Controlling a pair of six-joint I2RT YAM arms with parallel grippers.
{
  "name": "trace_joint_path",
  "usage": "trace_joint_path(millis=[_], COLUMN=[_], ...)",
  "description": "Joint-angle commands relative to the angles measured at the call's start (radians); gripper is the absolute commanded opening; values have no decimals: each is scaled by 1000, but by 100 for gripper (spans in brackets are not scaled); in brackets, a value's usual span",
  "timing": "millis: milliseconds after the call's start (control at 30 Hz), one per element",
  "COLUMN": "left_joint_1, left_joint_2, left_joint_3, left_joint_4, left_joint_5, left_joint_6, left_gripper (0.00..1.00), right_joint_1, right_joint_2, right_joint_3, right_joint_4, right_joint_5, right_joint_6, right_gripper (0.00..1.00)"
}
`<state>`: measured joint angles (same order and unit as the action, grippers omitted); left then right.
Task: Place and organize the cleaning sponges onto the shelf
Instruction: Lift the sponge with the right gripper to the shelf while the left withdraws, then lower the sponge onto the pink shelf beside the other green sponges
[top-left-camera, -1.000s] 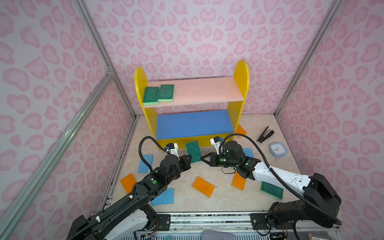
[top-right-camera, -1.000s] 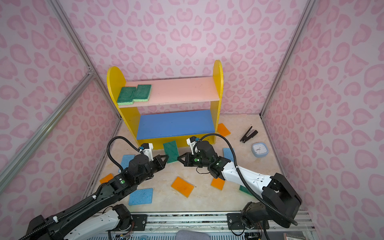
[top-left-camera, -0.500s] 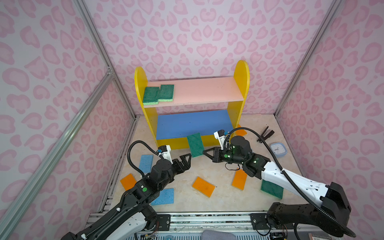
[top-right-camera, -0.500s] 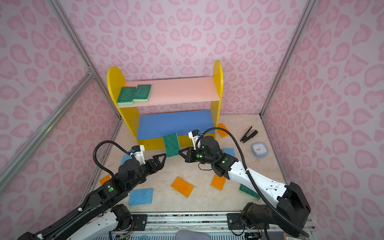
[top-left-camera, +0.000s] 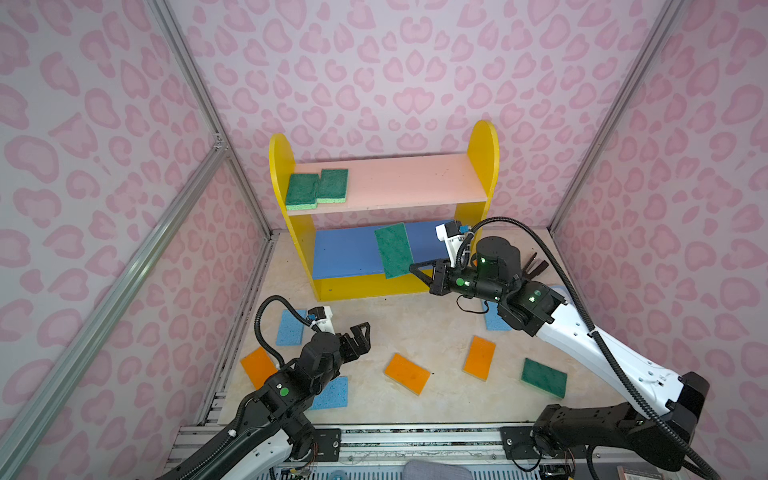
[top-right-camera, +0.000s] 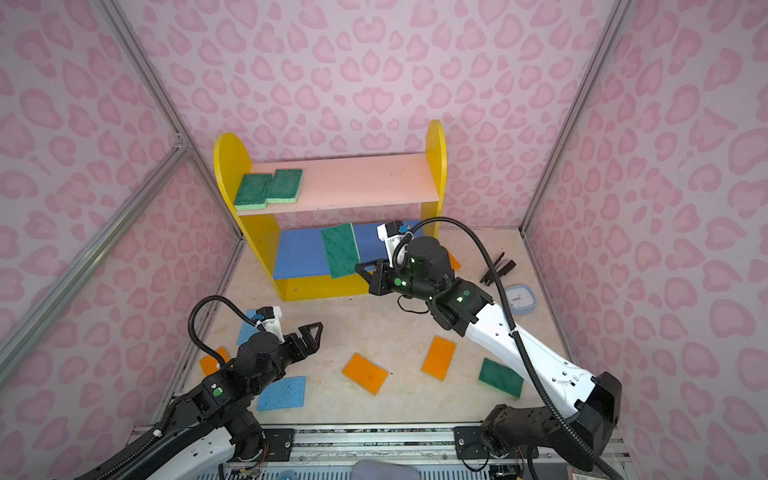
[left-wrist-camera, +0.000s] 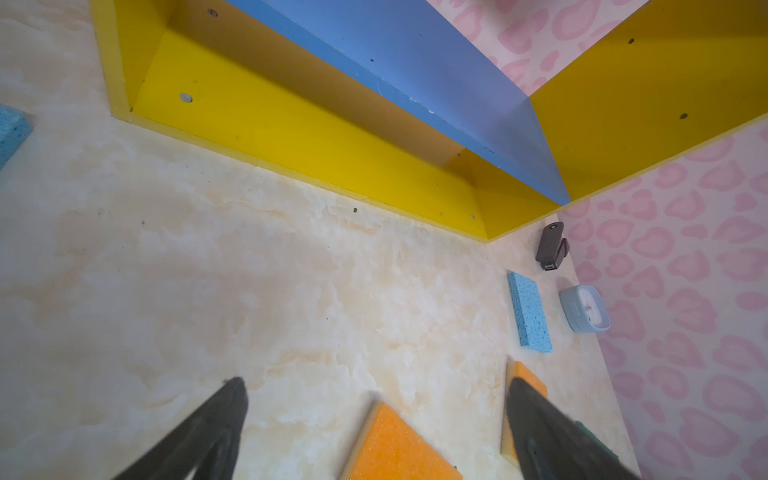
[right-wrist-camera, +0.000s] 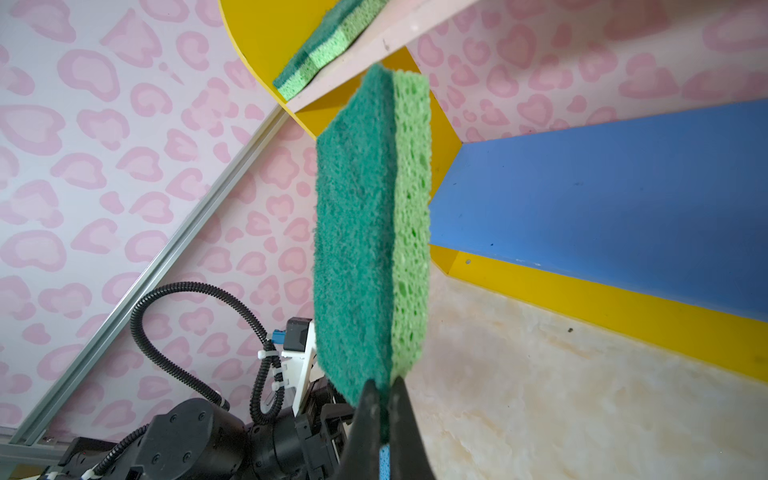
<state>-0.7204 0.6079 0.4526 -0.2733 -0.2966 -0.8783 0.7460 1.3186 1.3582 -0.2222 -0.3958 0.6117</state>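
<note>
Pinching one green sponge (right-wrist-camera: 365, 232) tight in right gripper (right-wrist-camera: 384, 390), up by the shelf (top-left-camera: 483, 145) (left gripper (top-left-camera: 360, 337) spread wide, holding nothing)

The dark-green-over-light-green rectangular sponge (top-left-camera: 392, 250) was released by the left gripper (top-left-camera: 360, 332) — its jaws were spread wide, and that arm was drawn back toward the near left corner. Pinched at one corner by the right gripper (top-left-camera: 413, 268), the sponge was raised from low before the yellow-sided shelf (top-left-camera: 482, 141) — up in front of its blue middle board (top-left-camera: 345, 253).
</note>
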Motion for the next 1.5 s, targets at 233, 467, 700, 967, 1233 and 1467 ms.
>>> trace_joint_path(millis=[233, 467, 700, 967, 1233, 1467], left_joint_1=[9, 14, 16, 18, 18, 20], left_joint_2=[46, 44, 34, 23, 44, 60], left_joint_3=[43, 32, 7, -6, 0, -1], left_joint_4=[20, 27, 32, 38, 58, 65], left_joint_5=[-52, -62, -55, -50, -46, -42], left_joint_6=[82, 103, 103, 101, 103, 99], left_gripper=[98, 98, 98, 98, 98, 98], right_joint_1=[-15, -32, -61, -82, -82, -84], right_joint_2=[184, 413, 615, 797, 814, 801], right_joint_3=[349, 668, 902, 1140, 1139, 1114], right_joint_4=[-108, -189, -181, -232, -231, -220], right_joint_5=[-11, 2, 7, 30, 41, 38], right_joint_6=[-52, -31, 56, 123, 140, 129], right_gripper=[0, 0, 0, 0, 3, 19])
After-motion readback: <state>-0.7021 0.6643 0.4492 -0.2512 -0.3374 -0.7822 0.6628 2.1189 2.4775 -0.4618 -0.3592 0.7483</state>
